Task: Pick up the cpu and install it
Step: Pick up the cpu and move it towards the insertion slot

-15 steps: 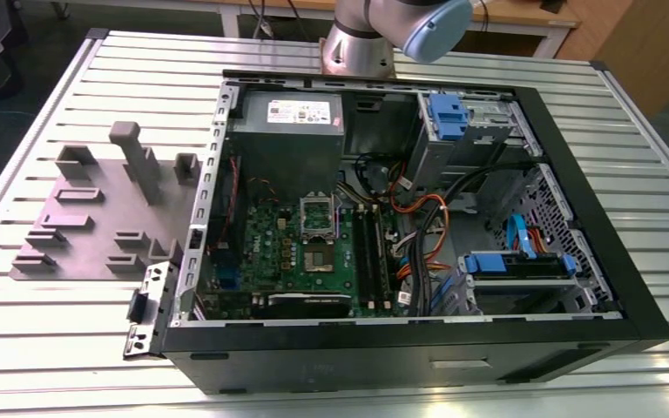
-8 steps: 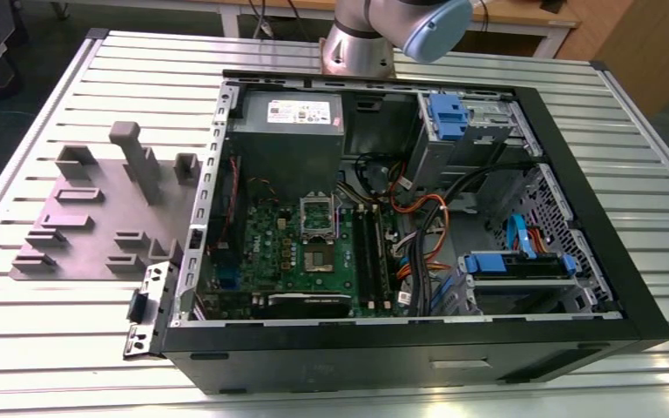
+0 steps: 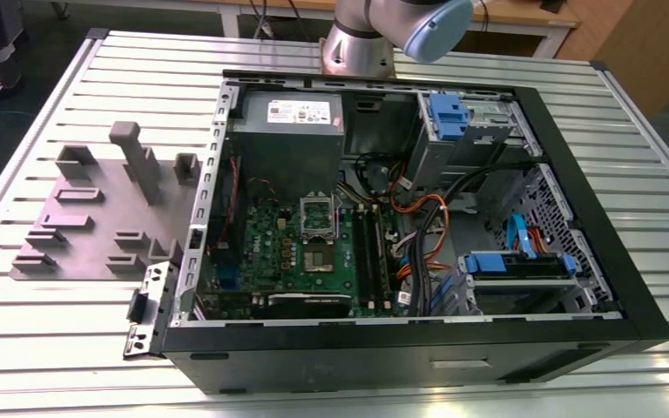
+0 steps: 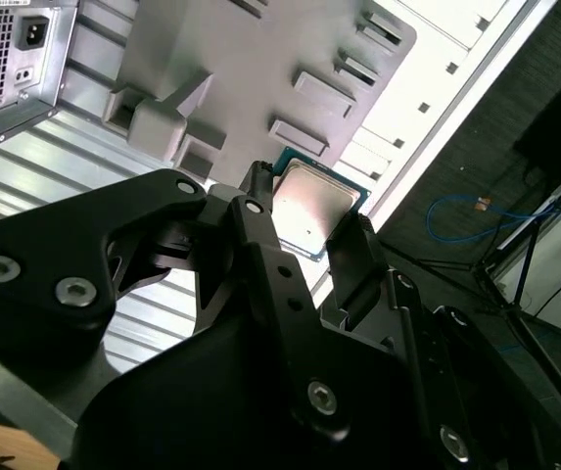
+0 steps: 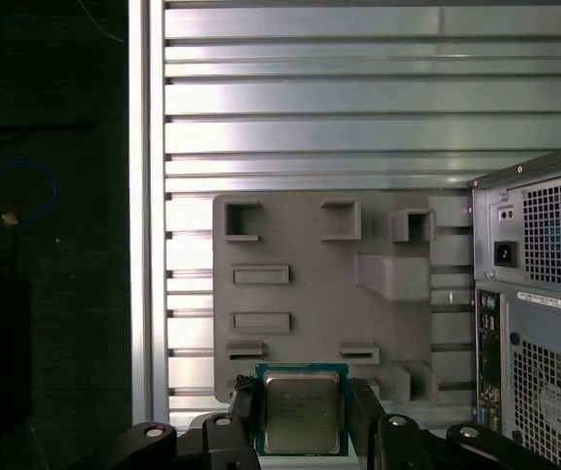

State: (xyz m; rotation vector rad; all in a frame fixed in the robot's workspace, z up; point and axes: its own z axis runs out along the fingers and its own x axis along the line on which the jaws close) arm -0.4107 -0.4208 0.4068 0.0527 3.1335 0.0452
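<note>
reading the exterior view from its left, i see the grey fixture (image 3: 102, 218) lying on the slatted desk (image 3: 56, 348), and to its right the open computer case (image 3: 619, 296) with the green board (image 3: 300, 261) inside. i judge the pick-up done: in both wrist views the pincer (image 5: 302, 407) is clamped on the cpu (image 5: 303, 423), one finger on each of two opposite edges, silvery top facing the cameras. the chip seems to hang clear of the desk, about over the fixture's edge, with the case off to one side. installing is what's left; the cpu is not yet at the board.
</note>
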